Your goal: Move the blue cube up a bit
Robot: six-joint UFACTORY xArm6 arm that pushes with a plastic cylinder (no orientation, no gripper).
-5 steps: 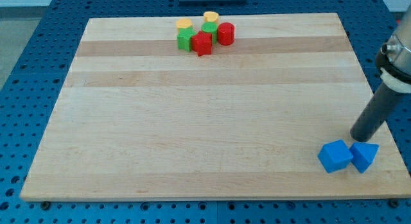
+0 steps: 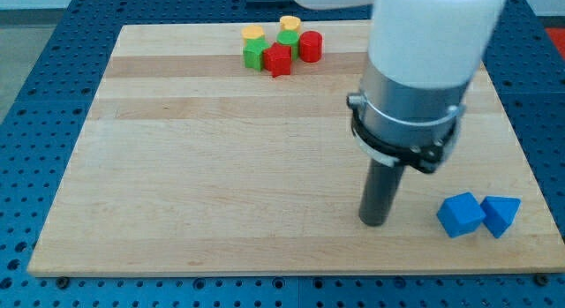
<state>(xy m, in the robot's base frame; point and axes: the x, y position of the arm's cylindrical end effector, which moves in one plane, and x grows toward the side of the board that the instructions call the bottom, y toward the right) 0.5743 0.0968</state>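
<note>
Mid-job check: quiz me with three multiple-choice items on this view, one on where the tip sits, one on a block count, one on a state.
1. Where is my tip relative to the blue cube?
A. the view's left of it
B. above it
C. on top of it

2. How many blue blocks are on the board?
A. one
B. two
C. four

3. Is my tip touching the blue cube?
A. yes
B. no, a gap shows
C. hidden

Answers: 1 A, the rod stands left of the cube. 2 B, the cube and the blue triangular block. 3 B, bare wood lies between them.
</note>
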